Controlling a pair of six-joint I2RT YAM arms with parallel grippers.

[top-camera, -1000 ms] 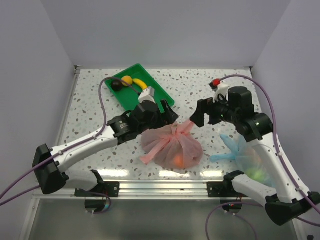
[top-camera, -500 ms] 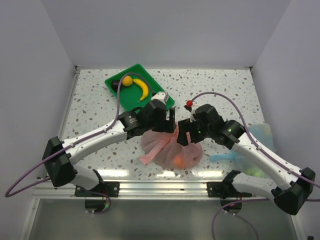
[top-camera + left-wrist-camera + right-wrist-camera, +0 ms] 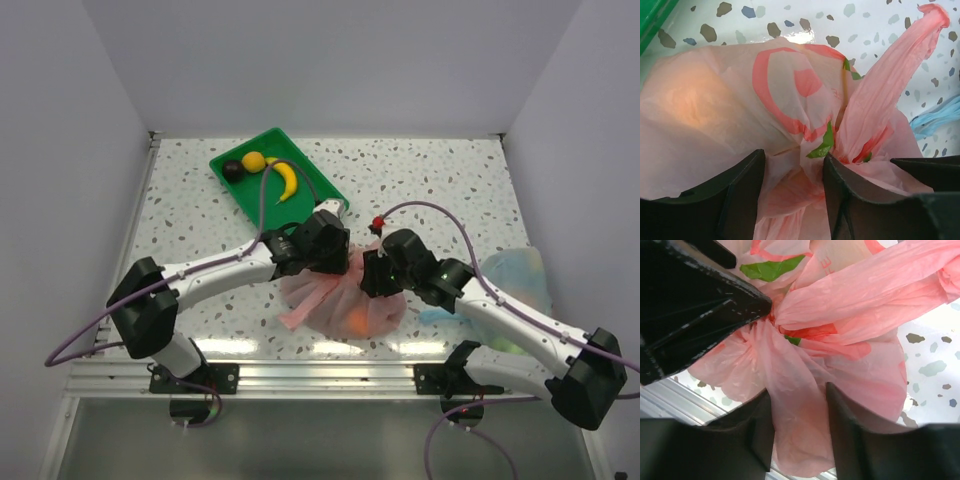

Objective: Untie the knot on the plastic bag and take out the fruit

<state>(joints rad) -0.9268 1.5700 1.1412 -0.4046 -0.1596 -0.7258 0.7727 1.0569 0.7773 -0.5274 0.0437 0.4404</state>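
The pink plastic bag lies near the table's front edge, between the two arms. An orange fruit glows through it. My left gripper sits over the bag's gathered top. In the left wrist view its fingers straddle the knot, open, with twisted plastic in the gap. One long pink ear stands up beyond. My right gripper meets it from the right. Its jaws are open around another floppy ear, which hangs loose between them. The knot sits just past them.
A green tray at the back left holds a banana, a yellow round fruit and a dark one. A pale blue bag lies at the right under the right arm. An aluminium rail runs along the front edge.
Both arms have come down onto the bag's top, the right one also in from its side. Their jaws have narrowed around the pink plastic. The bag has stayed in place.
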